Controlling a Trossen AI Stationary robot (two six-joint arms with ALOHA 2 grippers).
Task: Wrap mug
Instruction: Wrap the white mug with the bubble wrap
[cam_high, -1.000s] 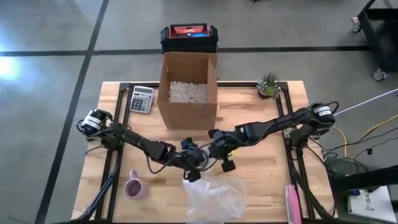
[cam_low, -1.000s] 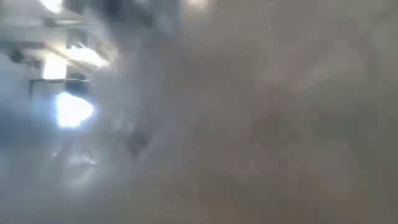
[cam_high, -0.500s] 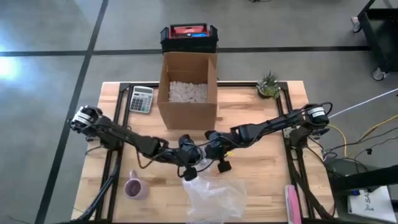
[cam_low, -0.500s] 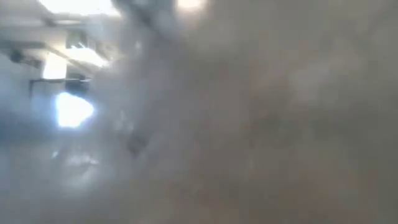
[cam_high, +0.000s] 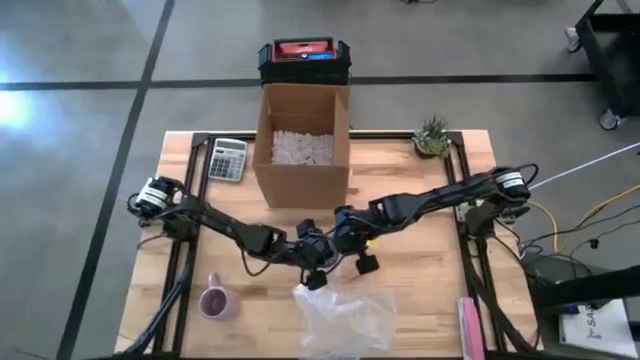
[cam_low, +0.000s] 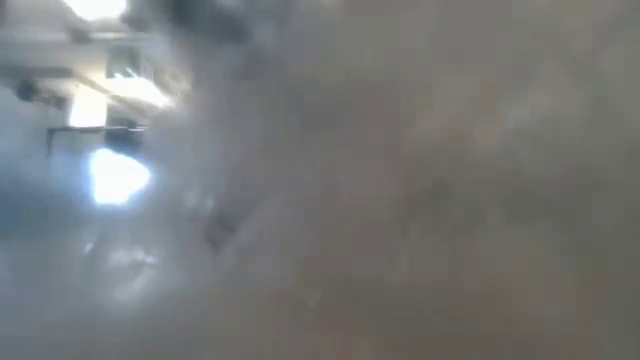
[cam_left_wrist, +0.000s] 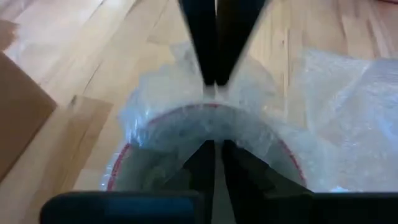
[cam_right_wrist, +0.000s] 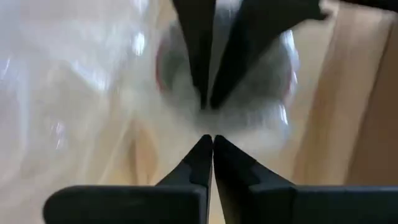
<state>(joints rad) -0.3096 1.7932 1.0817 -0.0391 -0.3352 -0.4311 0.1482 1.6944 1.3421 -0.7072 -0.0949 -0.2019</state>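
Two grippers on crinkled bubble wrap (cam_high: 345, 318)

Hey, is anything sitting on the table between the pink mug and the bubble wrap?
Nothing visible. In the high view only bare table lies between the pink mug and the bubble wrap. The left gripper and right gripper are shut on the wrap's far edge, away from that gap.

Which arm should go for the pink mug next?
Left, probably. The mug stands on that arm's side, nearer the left end effector than the right end effector. Both pinch the bubble wrap, so the right could hold it.
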